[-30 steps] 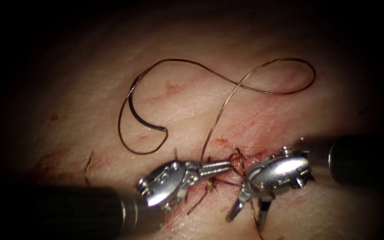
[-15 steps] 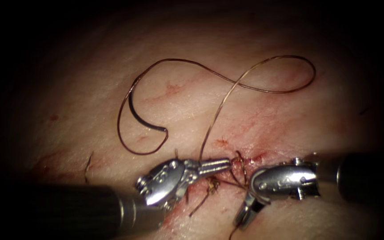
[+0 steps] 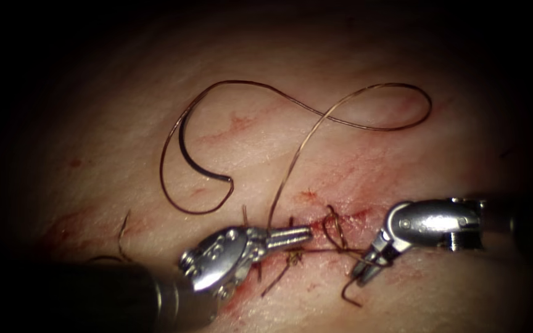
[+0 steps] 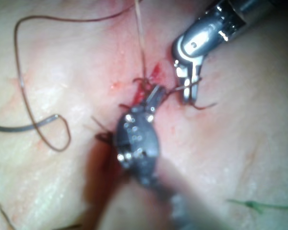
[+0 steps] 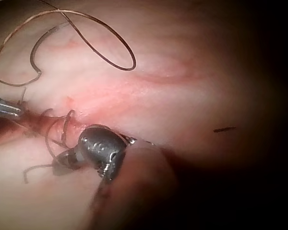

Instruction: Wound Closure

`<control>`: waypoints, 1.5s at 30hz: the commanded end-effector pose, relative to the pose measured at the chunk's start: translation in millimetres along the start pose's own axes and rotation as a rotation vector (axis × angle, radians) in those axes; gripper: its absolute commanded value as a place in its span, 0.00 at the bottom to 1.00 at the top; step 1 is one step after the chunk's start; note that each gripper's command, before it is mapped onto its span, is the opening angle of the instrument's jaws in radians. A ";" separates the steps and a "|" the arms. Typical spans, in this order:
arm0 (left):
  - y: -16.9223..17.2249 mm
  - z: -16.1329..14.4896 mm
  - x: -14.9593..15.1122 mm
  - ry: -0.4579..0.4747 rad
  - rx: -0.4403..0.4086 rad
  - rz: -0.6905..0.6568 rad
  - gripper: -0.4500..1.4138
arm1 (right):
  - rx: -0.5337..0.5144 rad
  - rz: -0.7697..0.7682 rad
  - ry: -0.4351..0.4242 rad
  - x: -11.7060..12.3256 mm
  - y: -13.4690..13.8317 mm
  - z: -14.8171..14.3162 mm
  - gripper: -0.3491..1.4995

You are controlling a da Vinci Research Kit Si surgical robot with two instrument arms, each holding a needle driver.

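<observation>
Lying free on the tissue far left, the stiff needle trails limp thread; left tool and right tool each clamp thread over the cut.

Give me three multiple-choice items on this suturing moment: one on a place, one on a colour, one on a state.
1. The needle lies: A held in jaws; B loose on the tissue, left of the cut; C driven into tissue.
2. The thread is: A blue; B white; C reddish-brown.
3. The right tool has its jaws: A shut on thread; B wide open; C shut on the needle.
Key: B, it rests free of both tools; C, its loops show brown; A, they pinch thread, as do those of the left tool.
</observation>
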 end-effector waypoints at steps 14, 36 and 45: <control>6.2 -0.3 -4.9 -0.012 -0.020 -0.037 0.00 | -0.368 0.143 0.052 -2.3 6.2 -3.0 0.00; 16.0 3.1 -8.2 -0.029 -0.084 -0.073 0.00 | -0.807 0.225 0.006 -0.2 10.8 -1.9 0.00; 18.3 4.1 -9.5 -0.033 -0.100 -0.077 0.00 | -0.861 0.197 -0.013 0.5 15.4 -3.7 0.00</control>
